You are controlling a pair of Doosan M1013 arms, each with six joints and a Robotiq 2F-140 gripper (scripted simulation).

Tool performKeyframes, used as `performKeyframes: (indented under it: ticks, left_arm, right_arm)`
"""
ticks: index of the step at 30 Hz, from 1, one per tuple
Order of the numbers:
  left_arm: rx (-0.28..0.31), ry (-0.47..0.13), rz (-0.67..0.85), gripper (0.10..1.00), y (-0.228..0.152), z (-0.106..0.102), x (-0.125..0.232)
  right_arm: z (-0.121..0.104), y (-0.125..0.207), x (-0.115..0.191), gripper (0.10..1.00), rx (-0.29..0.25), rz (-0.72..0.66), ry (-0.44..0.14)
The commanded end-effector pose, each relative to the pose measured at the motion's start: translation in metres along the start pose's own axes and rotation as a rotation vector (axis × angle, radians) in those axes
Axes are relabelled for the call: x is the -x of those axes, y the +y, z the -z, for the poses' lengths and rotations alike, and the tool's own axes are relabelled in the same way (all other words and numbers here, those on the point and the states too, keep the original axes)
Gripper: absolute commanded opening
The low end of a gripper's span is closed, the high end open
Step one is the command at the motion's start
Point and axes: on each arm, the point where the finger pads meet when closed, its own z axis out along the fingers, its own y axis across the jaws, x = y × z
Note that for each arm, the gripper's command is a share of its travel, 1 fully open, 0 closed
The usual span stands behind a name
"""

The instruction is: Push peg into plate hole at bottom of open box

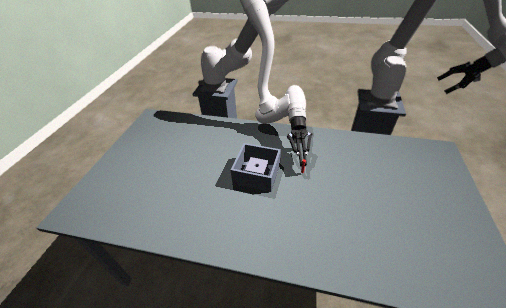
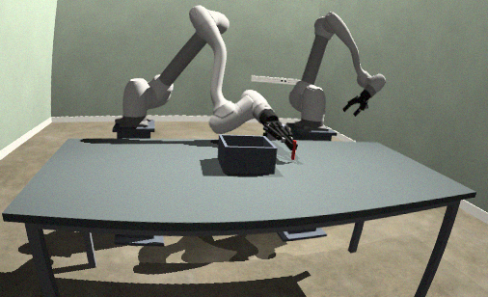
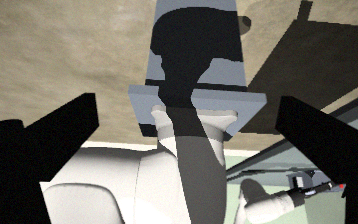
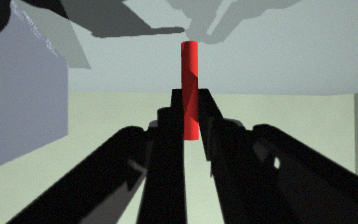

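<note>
The red peg (image 1: 303, 167) (image 2: 294, 152) (image 4: 190, 60) is held about upright between the fingertips of my right gripper (image 1: 302, 160) (image 2: 292, 147) (image 4: 189, 104), low over the table beside the box, on the box's right in the top and exterior views. The dark open box (image 1: 252, 181) (image 2: 248, 163) (image 4: 25, 90) stands on the table. Its light plate (image 1: 263, 162) shows in the top view, with a small dark hole (image 1: 257, 165) near the middle. The plate is hidden in the exterior view. My left gripper (image 1: 443, 85) (image 2: 350, 112) (image 3: 188, 111) is wide open and empty, away from the table at the right.
The grey table (image 1: 180, 215) (image 2: 174, 193) carries the box. The box walls stand up around the plate, and the nearest wall is close to my right gripper. The two arm pedestals (image 1: 219, 105) (image 1: 375, 120) stand behind the table's back edge.
</note>
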Motion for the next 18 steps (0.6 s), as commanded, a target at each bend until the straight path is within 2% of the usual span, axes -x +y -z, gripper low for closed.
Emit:
performKeyframes:
  ticks: [1,18]
  left_arm:
    - [0.0,0.001,0.0,1.0,-0.0001,0.0005,0.0]
    - [0.0,0.001,0.0,1.0,-0.0001,0.0005,0.0]
  right_arm:
    - [0.0002,0.0002,0.0016,0.099,0.0,-0.001,-0.001]
    - [-0.0006,0.0002,-0.0008,0.099,0.0,-0.001,-0.001]
